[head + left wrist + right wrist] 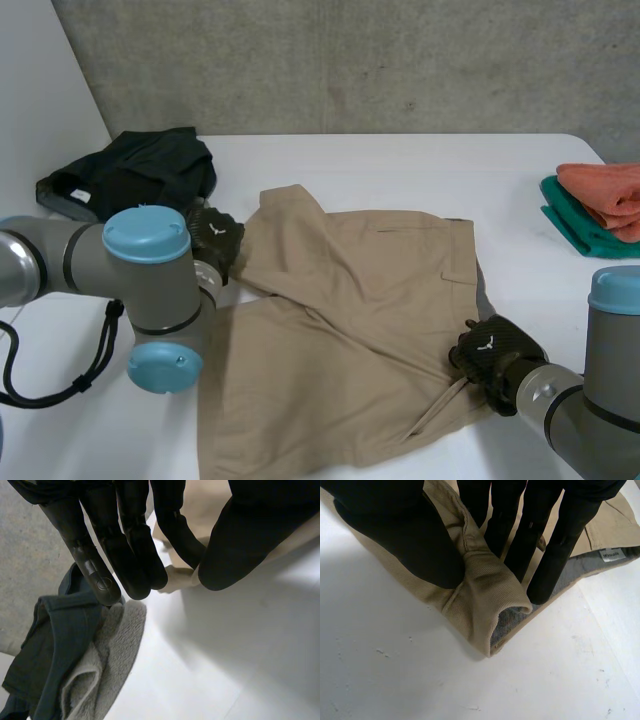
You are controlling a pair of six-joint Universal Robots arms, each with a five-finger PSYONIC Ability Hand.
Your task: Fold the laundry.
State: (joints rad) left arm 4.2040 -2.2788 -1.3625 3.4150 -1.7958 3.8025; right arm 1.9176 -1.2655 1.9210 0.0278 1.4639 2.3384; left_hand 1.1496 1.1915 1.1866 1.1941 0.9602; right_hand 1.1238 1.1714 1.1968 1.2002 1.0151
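Tan shorts (350, 320) lie spread and rumpled across the middle of the white table (420, 160), one part folded over at the far left. My left hand (214, 240) is at the shorts' left edge; in the left wrist view its fingers (130, 545) and thumb pinch a small bit of the tan cloth (176, 578). At the shorts' right edge my right hand (492, 358) is closed on the cloth. In the right wrist view, its thumb (405, 535) and fingers squeeze a raised fold of the tan cloth (485, 595) with a grey lining.
A heap of dark clothes (140, 172) lies at the back left, close to my left hand; it appears in the left wrist view as a dark garment (55, 645) over grey cloth (117, 640). Folded orange (605, 195) and green (580, 232) cloths are stacked at the right edge.
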